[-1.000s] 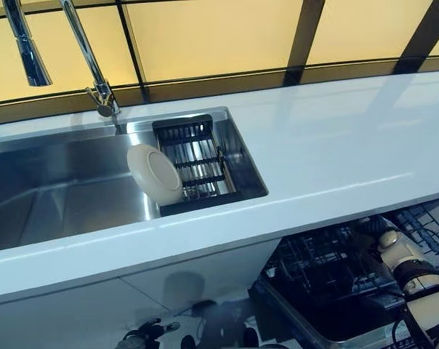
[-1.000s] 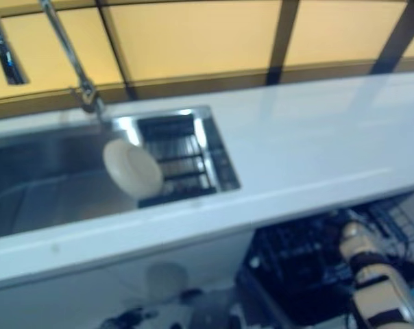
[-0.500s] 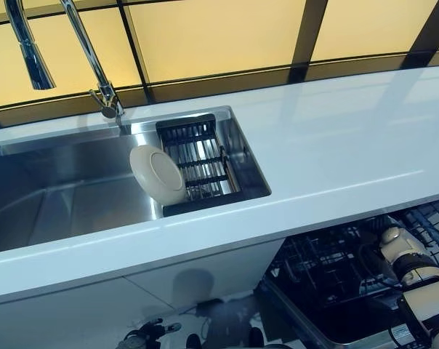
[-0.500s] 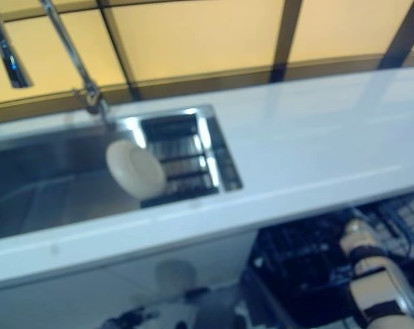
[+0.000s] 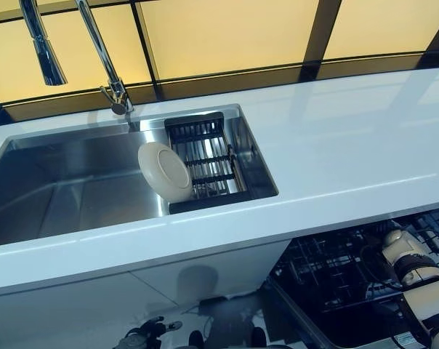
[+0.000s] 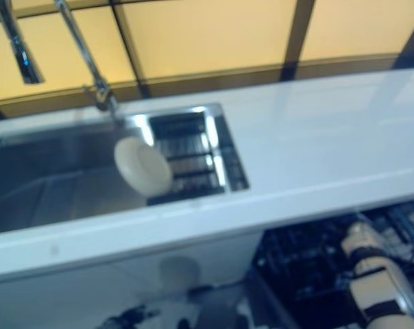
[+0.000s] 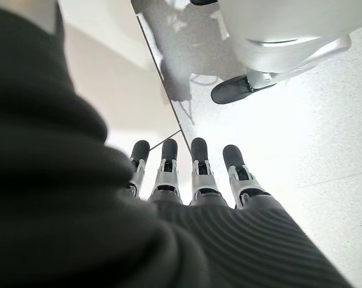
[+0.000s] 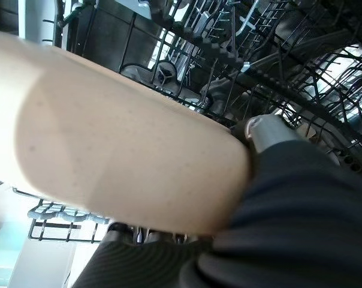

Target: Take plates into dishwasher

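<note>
A cream plate stands on edge in the steel sink, leaning on a black drain rack. My right arm reaches down at the lower right over the open dishwasher's dark wire rack. In the right wrist view my right hand is shut on a second cream plate, thumb on one face and fingers under it, above the rack's tines. My left hand hangs low by the floor, with straight fingers and nothing in it.
A white counter runs across, with the sink set in at the left and a tall tap behind it. White cabinet fronts are below. The dishwasher opening lies under the counter's right part.
The whole picture has shifted a little to the right, so the camera moved. My right arm stays over the dishwasher rack. The plate in the sink has not moved.
</note>
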